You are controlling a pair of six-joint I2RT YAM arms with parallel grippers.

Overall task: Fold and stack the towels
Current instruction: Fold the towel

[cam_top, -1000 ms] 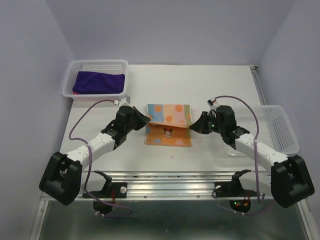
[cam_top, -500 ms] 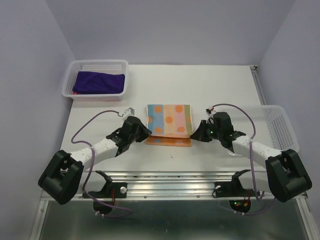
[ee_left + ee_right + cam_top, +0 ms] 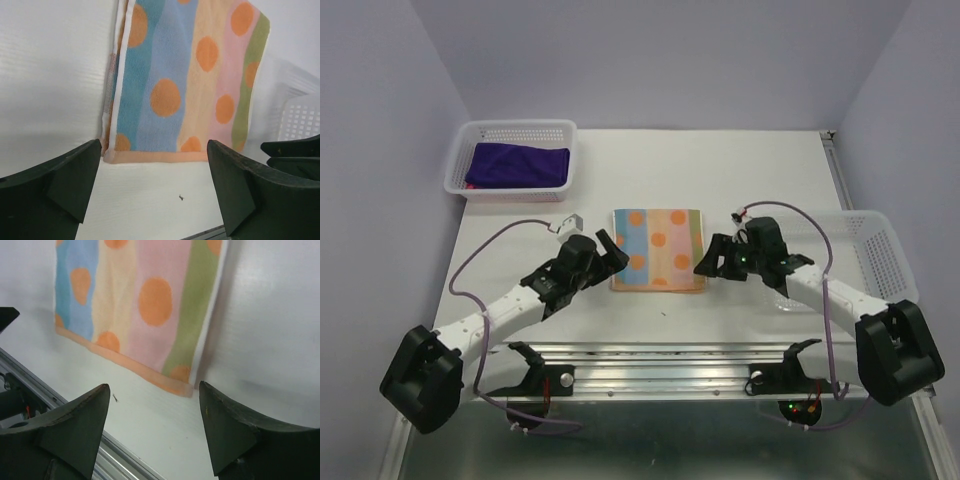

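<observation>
A towel striped in blue, peach, pink and green with orange dots lies folded flat on the white table, between my two grippers. My left gripper stands open at the towel's near left corner, nothing between its fingers. In the left wrist view the towel lies just beyond the open left gripper. My right gripper is open beside the towel's near right corner. The right wrist view has the towel ahead of the open right gripper. A dark purple towel lies in the far left basket.
A white mesh basket stands at the back left with the purple towel and a pink edge under it. Another white mesh basket sits at the right edge, behind the right arm. A metal rail runs along the table's near edge.
Both grippers carried the towel's far edge down onto its near edge, folding it in half. They then opened, let go and drew back a little.
</observation>
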